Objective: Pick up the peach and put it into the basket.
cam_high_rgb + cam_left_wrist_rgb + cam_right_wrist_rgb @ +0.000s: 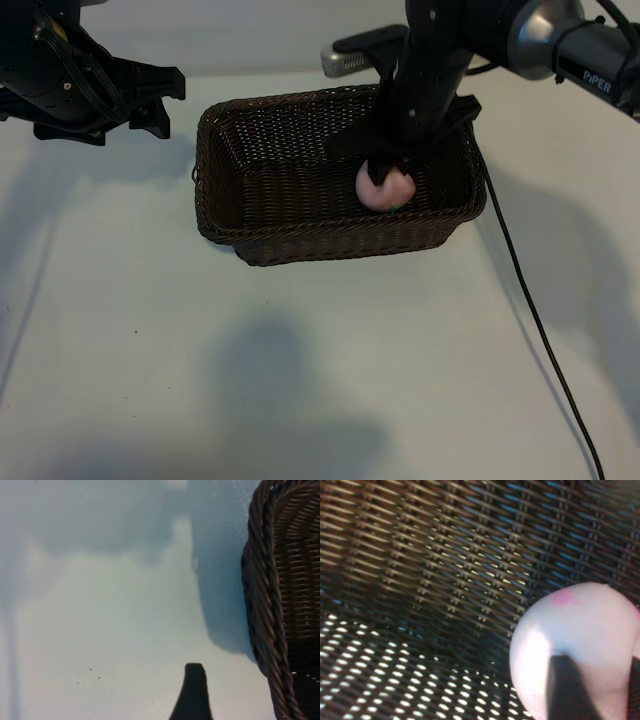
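The peach, pale pink and round, lies inside the dark-brown wicker basket near its right end and front wall. My right gripper reaches straight down into the basket and sits right on top of the peach. In the right wrist view the peach fills the corner close to the camera, against the basket wall, with a dark part of the gripper lying across it. My left gripper hovers open and empty above the table, left of the basket.
A black cable runs from the right arm across the table toward the front right. In the left wrist view, the basket's rounded corner stands beside bare white table. The table in front of the basket is bare.
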You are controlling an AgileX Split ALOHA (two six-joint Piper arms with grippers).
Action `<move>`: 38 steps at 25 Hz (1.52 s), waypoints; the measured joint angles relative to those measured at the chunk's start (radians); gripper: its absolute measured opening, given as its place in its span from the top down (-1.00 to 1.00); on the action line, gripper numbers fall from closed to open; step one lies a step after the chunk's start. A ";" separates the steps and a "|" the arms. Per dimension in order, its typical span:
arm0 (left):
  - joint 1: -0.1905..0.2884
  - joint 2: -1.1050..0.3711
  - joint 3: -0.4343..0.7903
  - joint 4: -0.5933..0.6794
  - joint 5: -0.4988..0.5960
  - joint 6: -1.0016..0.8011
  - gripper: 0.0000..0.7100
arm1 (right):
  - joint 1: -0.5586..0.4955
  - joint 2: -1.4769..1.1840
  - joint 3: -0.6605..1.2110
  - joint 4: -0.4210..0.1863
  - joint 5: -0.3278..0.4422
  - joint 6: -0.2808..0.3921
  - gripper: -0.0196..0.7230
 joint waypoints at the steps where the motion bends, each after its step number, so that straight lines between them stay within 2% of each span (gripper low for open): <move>1: 0.000 0.000 0.000 0.000 0.000 0.000 -0.63 | 0.000 0.000 -0.023 -0.001 0.020 0.000 -0.15; 3: 0.000 0.000 0.000 0.000 0.000 0.000 -0.63 | 0.000 -0.006 -0.069 -0.001 0.079 0.001 -0.32; 6: 0.000 0.000 0.000 0.000 0.000 0.001 -0.63 | -0.001 -0.014 -0.147 -0.029 0.131 0.003 -0.38; 10: 0.000 0.000 0.000 0.000 0.000 0.001 -0.63 | -0.027 -0.024 -0.207 -0.060 0.137 0.020 -0.35; 21: 0.000 0.000 0.000 0.000 0.000 0.001 -0.63 | -0.243 -0.052 -0.211 -0.081 0.143 0.018 -0.28; 29: 0.000 0.000 0.000 0.000 0.000 0.001 -0.63 | -0.249 -0.053 -0.211 -0.115 0.144 0.004 -0.27; 38: 0.000 0.000 0.000 0.000 0.000 0.000 -0.63 | -0.249 -0.053 -0.211 -0.118 0.144 0.001 -0.27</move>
